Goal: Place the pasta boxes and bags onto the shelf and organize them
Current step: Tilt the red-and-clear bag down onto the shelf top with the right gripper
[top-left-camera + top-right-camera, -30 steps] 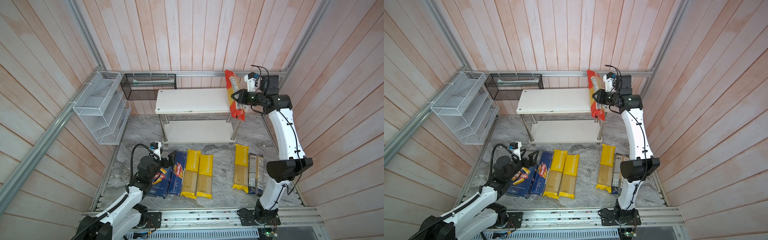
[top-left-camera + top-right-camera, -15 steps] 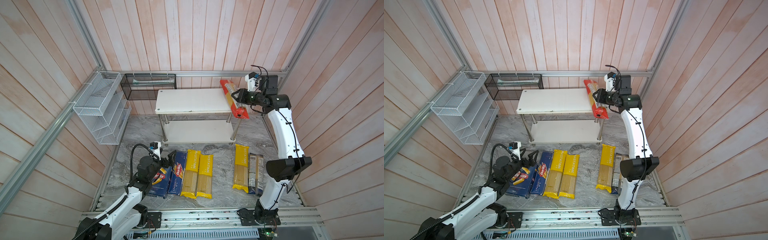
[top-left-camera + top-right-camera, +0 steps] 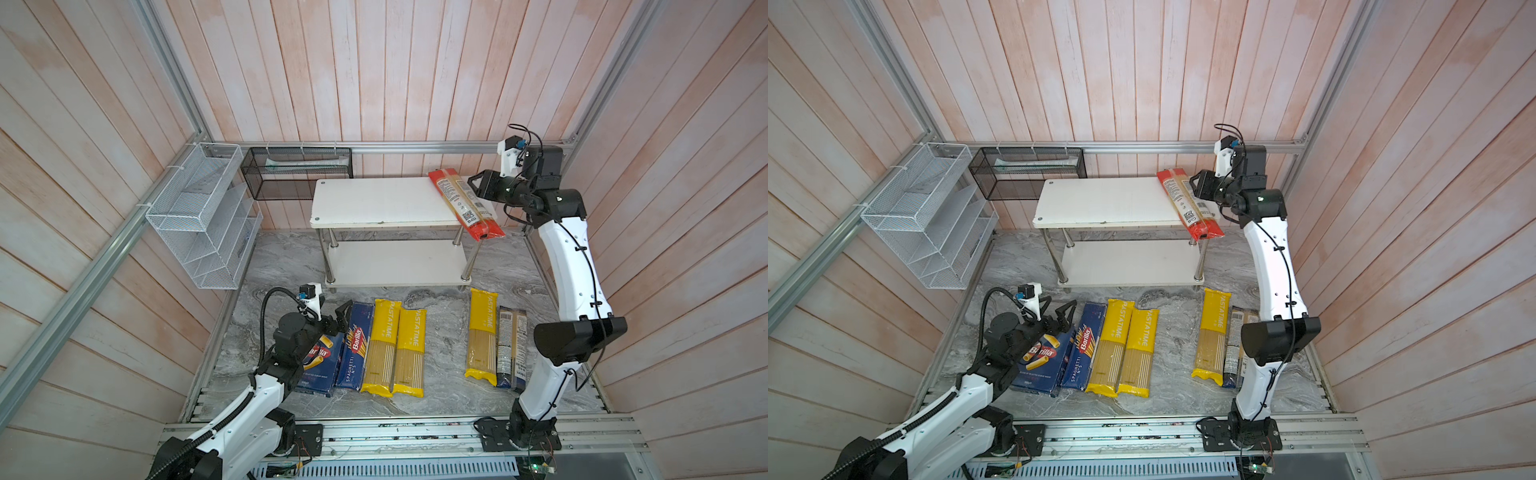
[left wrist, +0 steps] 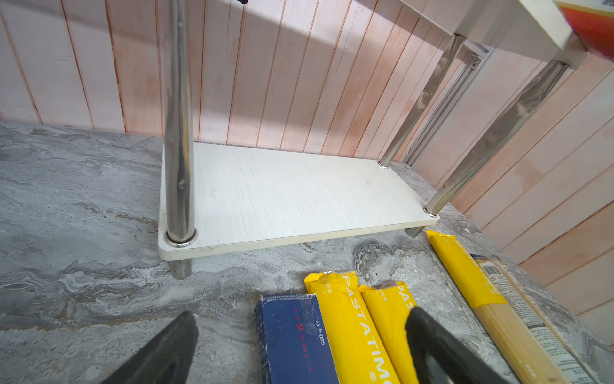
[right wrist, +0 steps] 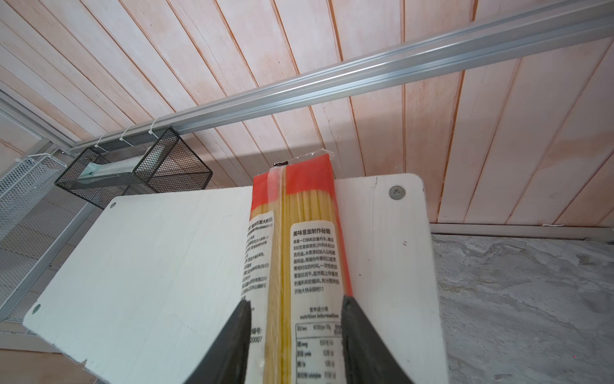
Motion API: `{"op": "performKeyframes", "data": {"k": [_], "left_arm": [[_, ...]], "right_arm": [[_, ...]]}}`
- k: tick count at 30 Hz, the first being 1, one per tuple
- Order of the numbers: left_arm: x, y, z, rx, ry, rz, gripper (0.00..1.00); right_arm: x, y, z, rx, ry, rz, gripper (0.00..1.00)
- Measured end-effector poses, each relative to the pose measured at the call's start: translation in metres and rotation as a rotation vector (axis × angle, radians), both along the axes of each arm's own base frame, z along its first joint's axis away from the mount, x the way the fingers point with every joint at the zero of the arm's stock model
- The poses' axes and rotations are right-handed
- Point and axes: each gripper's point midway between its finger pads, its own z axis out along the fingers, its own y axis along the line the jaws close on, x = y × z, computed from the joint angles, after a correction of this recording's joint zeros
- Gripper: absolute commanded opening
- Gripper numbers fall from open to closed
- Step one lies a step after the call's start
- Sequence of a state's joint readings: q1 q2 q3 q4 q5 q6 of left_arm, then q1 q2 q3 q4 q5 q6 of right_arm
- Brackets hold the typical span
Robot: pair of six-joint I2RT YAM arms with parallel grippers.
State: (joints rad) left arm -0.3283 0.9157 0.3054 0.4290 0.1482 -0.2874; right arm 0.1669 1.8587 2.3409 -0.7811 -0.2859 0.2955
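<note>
A red-ended clear bag lies flat on the right end of the shelf's top board, its near end overhanging the front edge. My right gripper is open, one finger either side of that bag. On the marble floor lie the wide Barilla box, partly under my left arm, the narrow spaghetti box, three yellow bags and a dark-blue-ended bag. Over the narrow box's far end my left gripper hovers open and empty.
The shelf's lower board is bare. A white wire rack hangs on the left wall and a black mesh basket on the back wall. An aluminium rail runs along the front.
The red-ended bag has tipped from standing in my right gripper to lying flat on the top board, and the right jaws have spread. My left arm has not moved.
</note>
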Motion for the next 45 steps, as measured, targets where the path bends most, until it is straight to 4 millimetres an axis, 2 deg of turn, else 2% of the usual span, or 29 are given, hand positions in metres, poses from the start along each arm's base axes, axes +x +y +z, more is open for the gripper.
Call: {"op": "performKeyframes", "data": {"k": [3, 7, 10, 13, 16, 21, 27, 45], "left_arm": [[-0.001, 0.000, 0.001, -0.001, -0.002, 0.000, 1.00], [-0.001, 0.001, 0.004, 0.000, -0.011, 0.000, 1.00], [-0.001, 0.001, 0.003, 0.003, -0.011, 0.000, 1.00], [-0.001, 0.001, 0.003, 0.003, -0.011, -0.001, 1.00], [-0.001, 0.001, 0.001, 0.005, -0.005, -0.001, 1.00], [-0.001, 0.000, 0.001, 0.006, -0.002, -0.001, 1.00], [-0.001, 0.000, 0.000, 0.006, -0.001, -0.001, 1.00], [0.000, 0.000, -0.005, 0.012, 0.015, -0.002, 1.00]], "right_arm": [[-0.028, 0.004, 0.011, -0.034, -0.029, -0.003, 0.45], [-0.087, 0.015, 0.024, -0.064, -0.075, 0.028, 0.46], [-0.124, 0.015, 0.034, -0.072, -0.118, 0.040, 0.47], [-0.146, 0.013, 0.035, -0.077, -0.136, 0.037, 0.47], [-0.161, 0.011, 0.021, -0.086, -0.115, 0.035, 0.47], [-0.173, 0.002, -0.005, -0.103, -0.049, 0.008, 0.48], [-0.181, -0.003, -0.013, -0.115, -0.013, 0.001, 0.48], [-0.162, 0.008, -0.053, -0.141, 0.081, 0.025, 0.49]]}}
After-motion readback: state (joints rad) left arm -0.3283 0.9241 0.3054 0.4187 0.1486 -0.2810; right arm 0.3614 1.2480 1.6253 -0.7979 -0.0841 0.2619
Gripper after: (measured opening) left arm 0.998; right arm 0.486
